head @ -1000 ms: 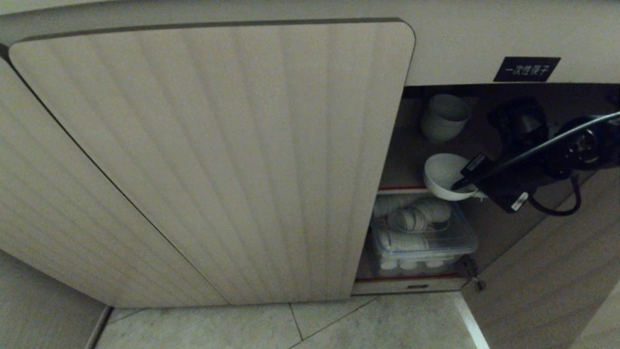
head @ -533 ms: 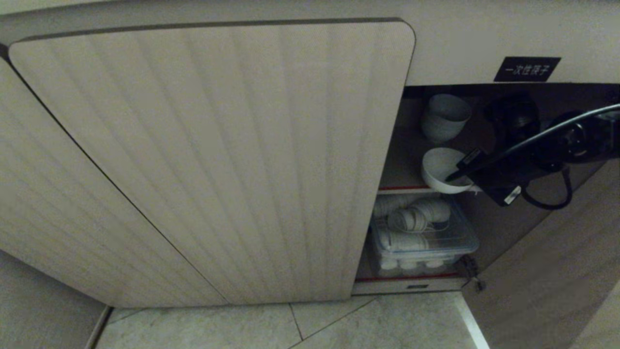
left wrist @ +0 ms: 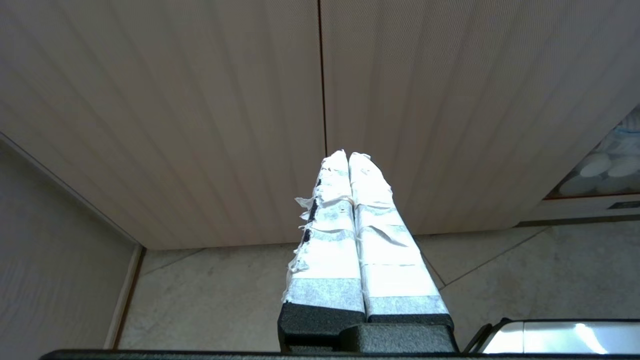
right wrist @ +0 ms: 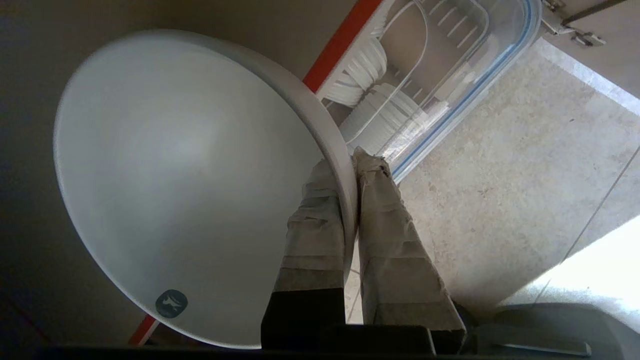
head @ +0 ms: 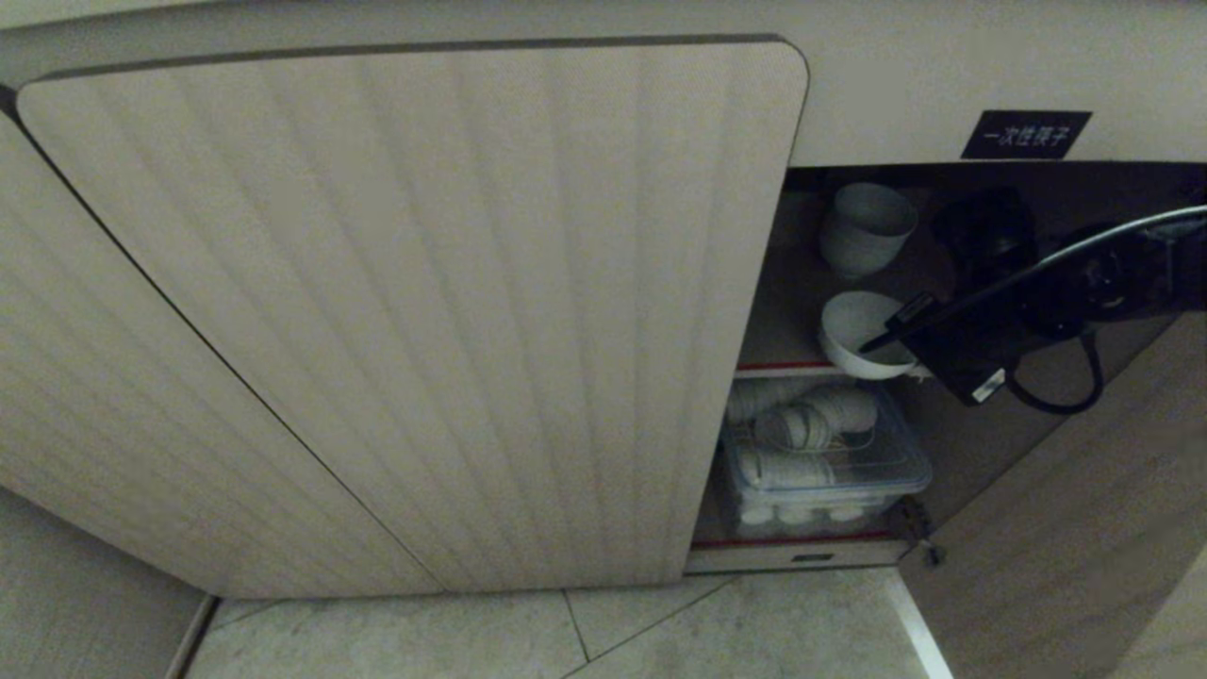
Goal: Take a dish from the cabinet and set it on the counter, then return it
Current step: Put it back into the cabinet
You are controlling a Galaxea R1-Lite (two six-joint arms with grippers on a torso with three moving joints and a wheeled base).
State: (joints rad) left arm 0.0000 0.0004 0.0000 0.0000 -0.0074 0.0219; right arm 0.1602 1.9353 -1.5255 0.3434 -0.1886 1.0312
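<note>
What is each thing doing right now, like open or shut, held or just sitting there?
cabinet: right side open, left door shut.
dish: upright, rim pinched by the right pincer, at the upper shelf.
stack of bowls: standing at the back of the upper shelf.
clear box: on the lower shelf, full of white dishes.
left pincer: shut, empty, idle by the doors.

Dim, soft head view with a shadowed cabinet (head: 943,283) interior; wrist views brighter.

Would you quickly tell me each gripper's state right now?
Left gripper: shut, holding nothing.
Right gripper: shut on the bowl's rim.
</note>
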